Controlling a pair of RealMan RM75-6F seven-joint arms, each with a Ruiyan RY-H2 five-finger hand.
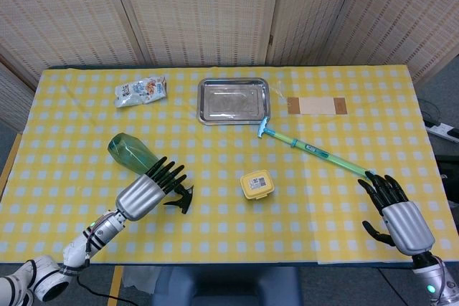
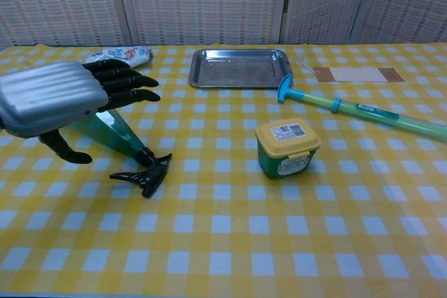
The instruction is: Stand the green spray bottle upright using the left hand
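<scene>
both hands are open: my left hand [image 1: 147, 190] hovers over the lying green spray bottle [image 1: 133, 153], my right hand [image 1: 396, 209] holds nothing near the table [image 1: 64, 105] edge.

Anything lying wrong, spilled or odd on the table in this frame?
The green spray bottle lies on its side instead of upright, black trigger head toward the near edge, with the left hand over its neck. No spill is visible. The silver tray and the yellow-lidded container sit normally.

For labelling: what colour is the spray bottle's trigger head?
Black; the trigger head shows best in the chest view.
</scene>
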